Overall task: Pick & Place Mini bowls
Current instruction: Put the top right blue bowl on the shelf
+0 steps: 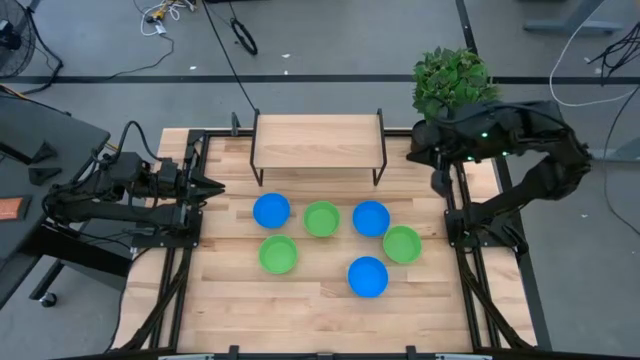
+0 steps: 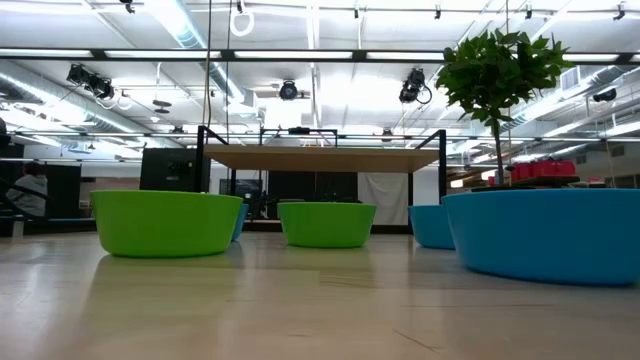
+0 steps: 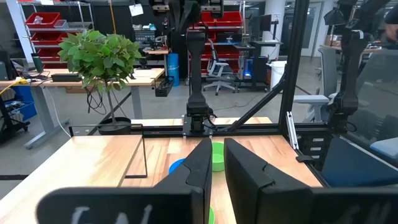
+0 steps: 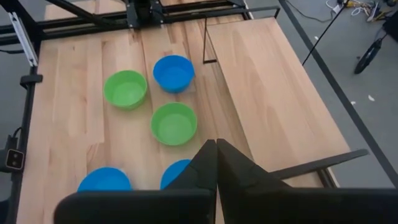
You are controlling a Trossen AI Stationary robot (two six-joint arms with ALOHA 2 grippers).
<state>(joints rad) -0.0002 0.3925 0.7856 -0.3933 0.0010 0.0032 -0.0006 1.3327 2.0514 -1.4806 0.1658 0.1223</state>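
Six mini bowls rest on their bases on the wooden table [image 1: 230, 310], three blue and three green. The far row holds a blue one [image 1: 271, 210], a green one [image 1: 321, 218] and a blue one [image 1: 371, 218]. Nearer lie a green one [image 1: 278, 254], a green one [image 1: 402, 244] and a blue one [image 1: 367, 277]. My left gripper [image 1: 215, 186] hovers level at the table's left edge, a narrow gap between its fingers [image 3: 217, 152], holding nothing. My right gripper [image 1: 440, 182] hangs high over the right edge, shut [image 4: 216, 146] and tilted down toward the bowls.
A low wooden shelf on black legs [image 1: 318, 140] stands at the table's far side, behind the bowls. A potted green plant [image 1: 452, 80] sits off the far right corner. Black frame rails [image 1: 180, 260] run along both sides. Bare tabletop lies near the front edge.
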